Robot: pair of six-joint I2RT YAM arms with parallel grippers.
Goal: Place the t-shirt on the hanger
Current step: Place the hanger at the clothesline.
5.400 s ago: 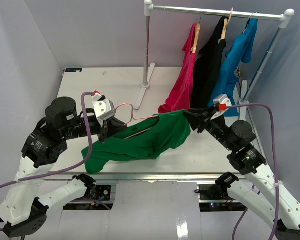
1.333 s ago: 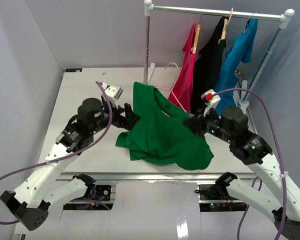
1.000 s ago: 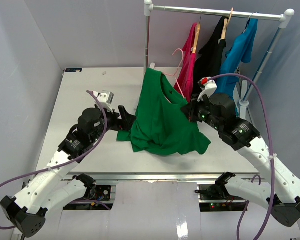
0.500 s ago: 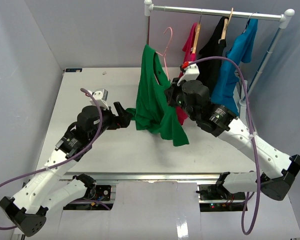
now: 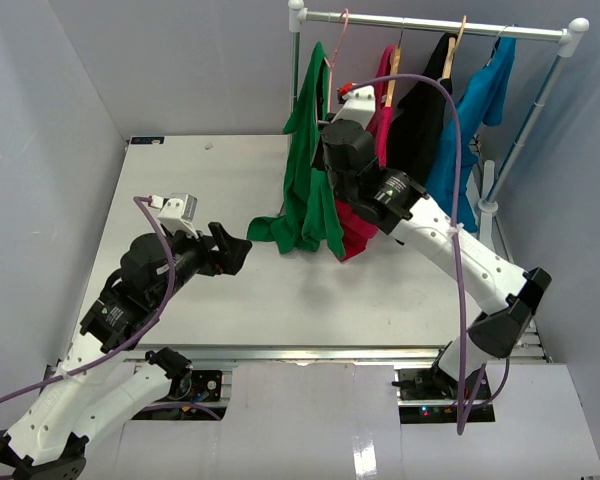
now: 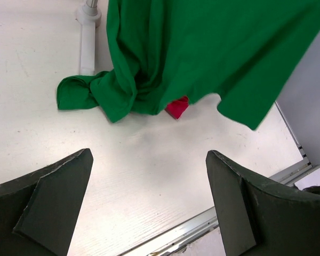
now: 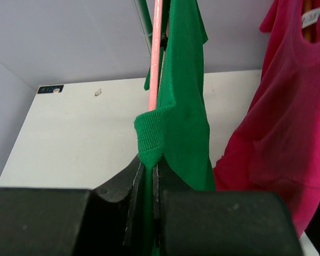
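The green t-shirt [image 5: 310,170] hangs from the pale pink hanger [image 5: 336,45] on the rail, its lower part bunched on the table. My right gripper [image 5: 332,125] is shut on the shirt's ribbed collar [image 7: 152,138], right beside the hanger's pink wire [image 7: 157,58]. My left gripper [image 5: 242,247] is open and empty, high over the table, just left of the bunched cloth. In the left wrist view the shirt [image 6: 202,53] hangs ahead of the fingers [image 6: 58,192].
A white clothes rack [image 5: 435,22] stands at the back right with a magenta-red shirt [image 5: 375,140], a black garment [image 5: 420,120] and a turquoise-blue shirt [image 5: 470,130]. The rack's post and foot [image 5: 490,205] are at the right. Grey walls enclose the table [image 5: 180,190].
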